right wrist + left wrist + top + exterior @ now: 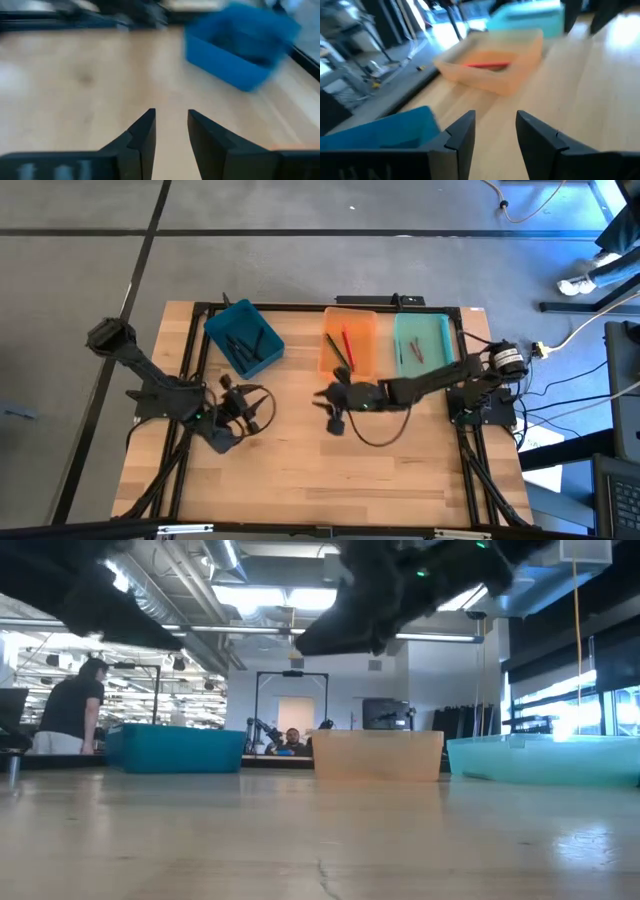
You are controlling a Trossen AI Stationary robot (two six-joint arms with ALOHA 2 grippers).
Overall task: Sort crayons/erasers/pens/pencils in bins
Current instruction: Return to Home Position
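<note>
Three bins stand along the table's far side: a blue bin (243, 337) with dark sticks, an orange bin (350, 340) with a red stick (487, 64) and a dark one, and a mint-green bin (422, 342) with a few sticks. My left gripper (238, 402) hovers near the table's left middle, below the blue bin; in its wrist view the left gripper (495, 130) is open with nothing between the fingers. My right gripper (328, 398) hangs just in front of the orange bin, above the table; in its wrist view the right gripper (171, 125) is open, empty and faces the blue bin (240, 47).
Bare wooden tabletop (330, 480) spreads in front of the bins. Black cables loop under both arms (375, 435). A black frame rims the table. A person (70, 710) stands in the room beyond the table's far edge.
</note>
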